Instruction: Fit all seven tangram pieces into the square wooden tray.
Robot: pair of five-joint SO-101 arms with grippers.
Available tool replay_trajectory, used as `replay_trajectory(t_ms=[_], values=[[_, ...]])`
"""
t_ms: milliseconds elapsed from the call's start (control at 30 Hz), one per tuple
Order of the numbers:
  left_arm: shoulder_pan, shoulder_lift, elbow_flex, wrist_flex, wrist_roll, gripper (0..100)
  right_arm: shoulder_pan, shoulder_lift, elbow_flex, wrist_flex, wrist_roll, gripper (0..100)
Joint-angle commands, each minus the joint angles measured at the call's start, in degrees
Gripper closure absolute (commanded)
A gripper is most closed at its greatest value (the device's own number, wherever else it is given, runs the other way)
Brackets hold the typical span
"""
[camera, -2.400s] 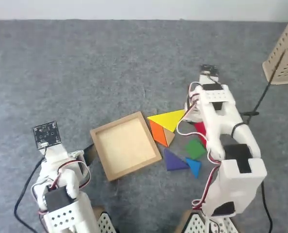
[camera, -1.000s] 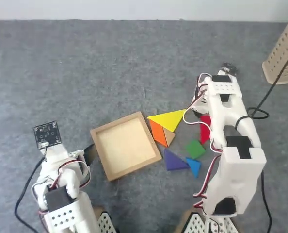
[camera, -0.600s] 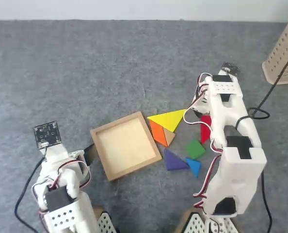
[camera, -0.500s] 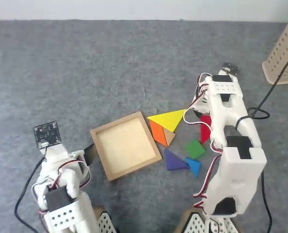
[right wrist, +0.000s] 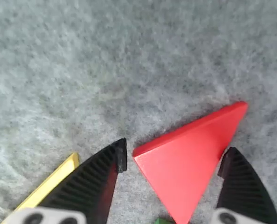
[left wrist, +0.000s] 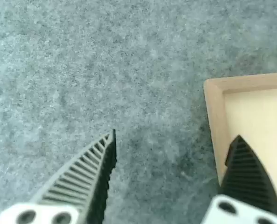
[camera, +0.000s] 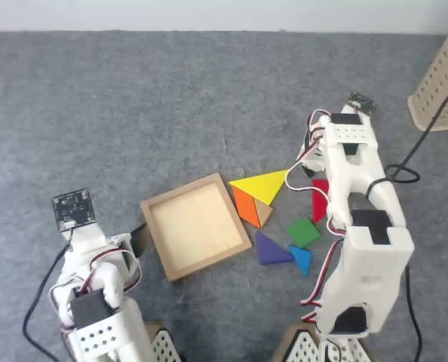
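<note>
Flat red wooden triangle (right wrist: 190, 156) lay on the grey carpeted counter (camera: 133, 98), well right of the square wooden tray (camera: 182, 190), directly between the wide-open, empty fingers (right wrist: 101, 179) of the right gripper (right wrist: 176, 153), the nearer arm's.

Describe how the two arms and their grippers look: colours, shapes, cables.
The left arm and right arm are blocky white shells around black motors, with thin red, white and black wires looping along them. The left gripper and right gripper have black, ribbed, tapered fingers on white mounts with screw holes. A small dark camera board sits at each wrist.
</note>
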Motion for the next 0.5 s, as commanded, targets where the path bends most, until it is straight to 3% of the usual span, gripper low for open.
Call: replay_trajectory(t_ms=[0,133,333,467], values=[[-0.3,-0.8,-0.7,0.4,-0.1,65,0.5,1.2,-1.8,0.3,-1.1,67.7],[-0.3,-0.8,-0.7,0.4,-0.1,65,0.7,3.4,-2.7,0.8,-1.0,67.9],[-0.3,-0.8,-0.7,0.4,-0.1,65,0.7,3.5,-3.0,1.9,0.1,76.3],[-0.3,-0.8,-0.7,0.4,-0.1,65,0.2,3.4,-5.4,4.7,10.5,76.8]])
